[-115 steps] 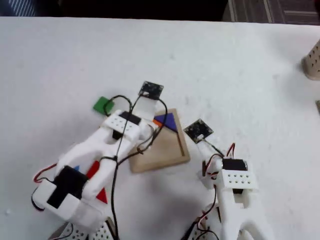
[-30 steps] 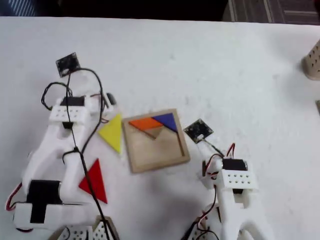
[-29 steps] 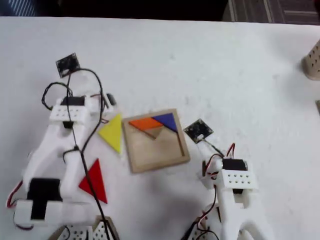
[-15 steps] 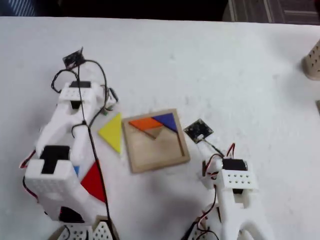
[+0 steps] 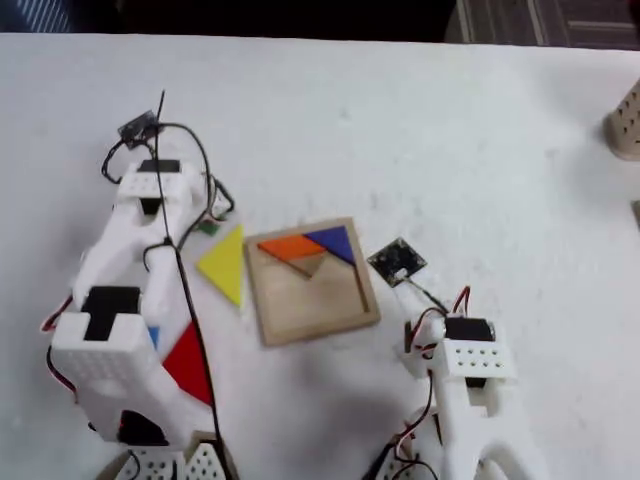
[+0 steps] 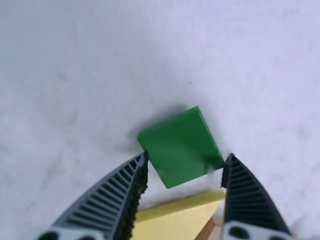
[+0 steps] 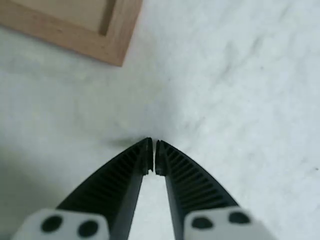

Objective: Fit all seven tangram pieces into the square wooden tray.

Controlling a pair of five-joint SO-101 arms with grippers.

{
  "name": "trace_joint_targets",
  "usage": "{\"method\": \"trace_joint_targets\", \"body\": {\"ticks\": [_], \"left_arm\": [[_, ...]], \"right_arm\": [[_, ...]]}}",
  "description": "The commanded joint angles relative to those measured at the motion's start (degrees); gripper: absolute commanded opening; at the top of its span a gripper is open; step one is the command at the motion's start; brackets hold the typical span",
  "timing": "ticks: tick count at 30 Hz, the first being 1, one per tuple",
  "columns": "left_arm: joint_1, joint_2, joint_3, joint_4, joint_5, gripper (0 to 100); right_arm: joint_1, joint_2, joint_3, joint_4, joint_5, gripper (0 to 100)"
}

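high view: the square wooden tray [image 5: 300, 300] sits mid table [image 5: 450, 130], with an orange parallelogram [image 5: 288, 245] and a blue triangle [image 5: 337, 240] along its far side. a yellow triangle [image 5: 225, 265] lies just left of it. the left arm [image 5: 120, 300] hides part of a red triangle [image 5: 190, 365] and most of the green square [image 5: 207, 227].

left wrist view: the left tool [image 6: 184, 165] is spread, its fingers flanking the green square, which lies flat on the table with the yellow triangle's tip beside it.

right wrist view: the right tool [image 7: 153, 150] is pressed together over the table, near the tray's corner.
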Motion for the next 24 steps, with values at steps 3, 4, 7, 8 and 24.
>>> {"method": "trace_joint_targets", "body": {"ticks": [3, 4, 7, 8, 24], "left_arm": [[-0.75, -0.84, -2.20, 1.23, 0.62, 23], [-0.75, -1.10, -2.37, 1.58, 0.53, 23], [-1.10, -4.53, -2.81, 2.73, 0.53, 23], [-1.19, -5.58, -2.02, 2.37, 0.53, 23], [-3.47, -1.54, -0.97, 0.26, 5.54, 36]], "right_arm": [[-0.48, -0.92, -0.18, -0.66, 0.70, 1.8], [-0.48, -0.92, -0.18, -0.66, 0.70, 1.8], [-0.48, -0.92, -0.18, -0.66, 0.70, 1.8], [-0.48, -0.92, -0.18, -0.66, 0.70, 1.8], [-0.48, -0.92, -0.18, -0.66, 0.70, 1.8]]}}
